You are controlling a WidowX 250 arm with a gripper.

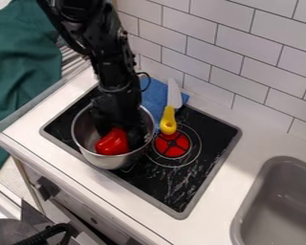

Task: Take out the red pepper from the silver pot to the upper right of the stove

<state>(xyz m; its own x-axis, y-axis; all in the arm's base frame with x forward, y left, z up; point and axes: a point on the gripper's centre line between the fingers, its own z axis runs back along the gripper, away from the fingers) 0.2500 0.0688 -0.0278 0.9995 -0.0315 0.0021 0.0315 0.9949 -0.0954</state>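
Stove point(197, 174): black top, grey edging; its upper right is the destination. Silver pot point(111, 163): upright, on the stove's left part. Blue cloth point(155, 92): behind the pot. Gripper point(122, 137): pointing down inside the pot, against or beside the pepper; fingers apart, but how wide and hold cannot be told. Knife point(168, 122): yellow-handled, just right of the pot. Red pepper point(111, 143): in the pot, near its front wall. Handling note: secure the pepper's body squarely, raise it straight past the rim, then carry it above the knife.
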